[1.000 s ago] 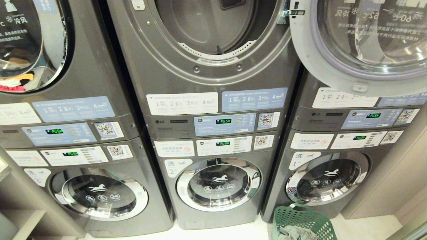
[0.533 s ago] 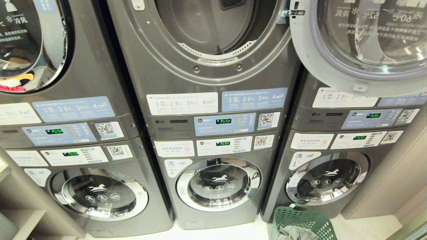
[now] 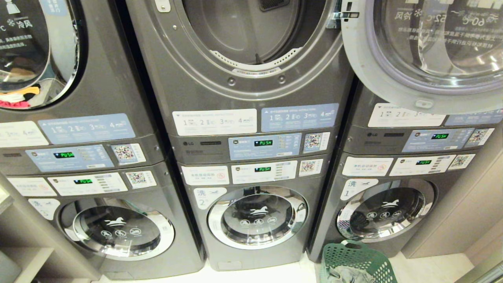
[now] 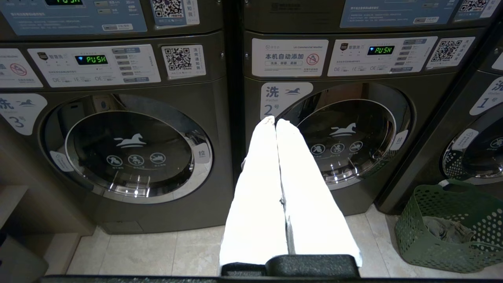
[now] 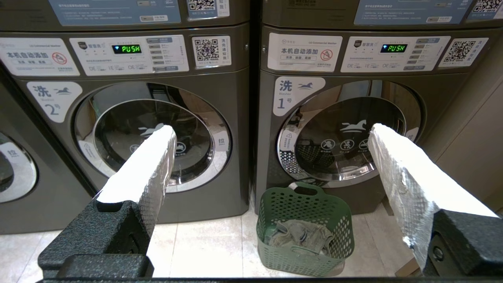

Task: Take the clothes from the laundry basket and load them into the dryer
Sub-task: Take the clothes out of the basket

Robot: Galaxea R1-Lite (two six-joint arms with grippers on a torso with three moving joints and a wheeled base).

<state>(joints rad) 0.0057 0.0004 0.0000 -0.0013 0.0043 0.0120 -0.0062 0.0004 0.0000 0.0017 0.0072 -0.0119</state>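
The green laundry basket (image 3: 365, 259) stands on the floor in front of the rightmost washer, and grey clothes (image 3: 347, 274) lie crumpled in its bottom. The right wrist view looks down into the laundry basket (image 5: 302, 259) at the clothes (image 5: 298, 234). My right gripper (image 5: 272, 131) hangs open and empty, well above and short of the basket. The left wrist view has the basket (image 4: 440, 257) off to one side, with the left gripper (image 4: 275, 122) shut on nothing and pointing at the middle washer. The middle dryer (image 3: 243, 27) gapes open above, its drum empty. Neither gripper shows in the head view.
The dryer's round door (image 3: 428, 51) is swung out to the right, above the basket. Three washers with closed doors (image 3: 257, 216) fill the lower row. The left dryer (image 3: 23, 51) is shut with coloured laundry inside. A shelf (image 3: 23, 251) stands at left, a wall panel (image 3: 471, 204) at right.
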